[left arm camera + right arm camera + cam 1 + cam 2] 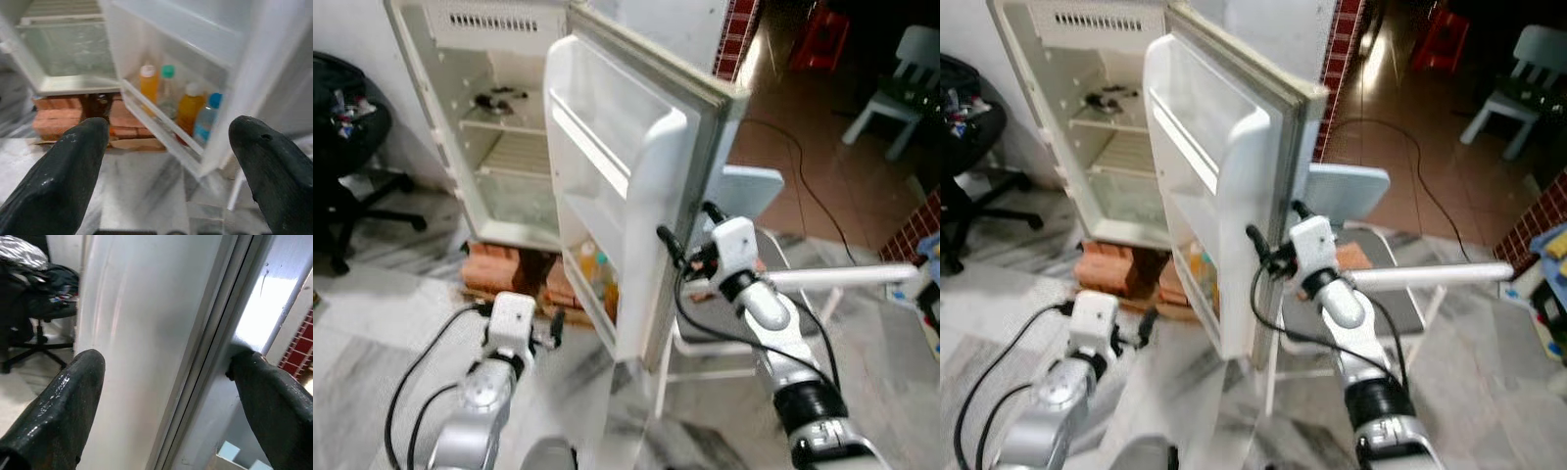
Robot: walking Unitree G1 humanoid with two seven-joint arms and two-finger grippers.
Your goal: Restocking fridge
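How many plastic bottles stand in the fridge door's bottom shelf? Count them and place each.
4, in a row along the white fridge door's bottom shelf: a white-capped orange bottle, a green-capped clear bottle, a white-capped orange bottle, a blue-capped clear bottle. Others may be hidden.

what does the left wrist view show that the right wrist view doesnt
Left wrist view alone: four bottles standing in the lowest door shelf, two orange and two clear with a green and a blue cap, plus the fridge's bare lower compartment and the bricks under it. Right wrist view alone: the door's outer edge close up between the right gripper fingers, and a black office chair behind. Both share the open fridge door, seen between two open black fingers; the left gripper holds nothing.
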